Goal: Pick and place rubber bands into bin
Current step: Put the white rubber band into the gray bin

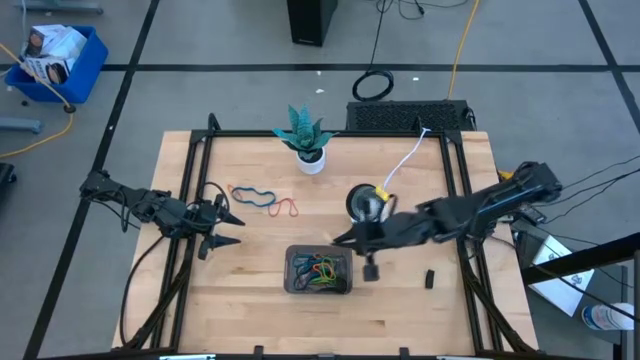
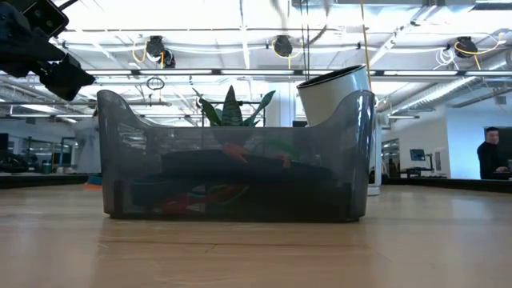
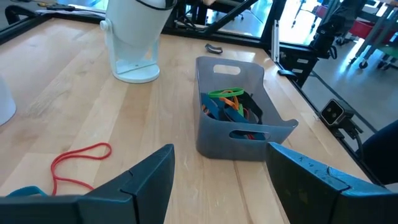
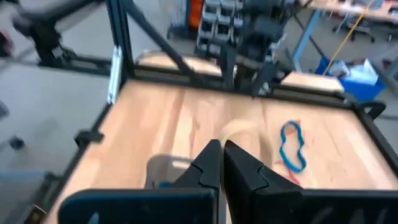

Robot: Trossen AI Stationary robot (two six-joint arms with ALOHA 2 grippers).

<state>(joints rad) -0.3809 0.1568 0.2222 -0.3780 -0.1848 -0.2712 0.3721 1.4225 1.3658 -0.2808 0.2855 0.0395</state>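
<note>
The dark grey bin stands near the table's front middle with several coloured rubber bands inside it; these bands also show in the left wrist view. A blue rubber band and a red one lie flat on the wood to the far left of the bin. My right gripper hangs above the bin's far right corner, shut with a tan rubber band between its fingers. My left gripper stands open by the table's left side, pointing toward the bin.
A potted plant stands at the far middle. A round white-silver object with a white cable sits beyond the bin on the right. One small black piece lies to the bin's right. A dark frame borders the table.
</note>
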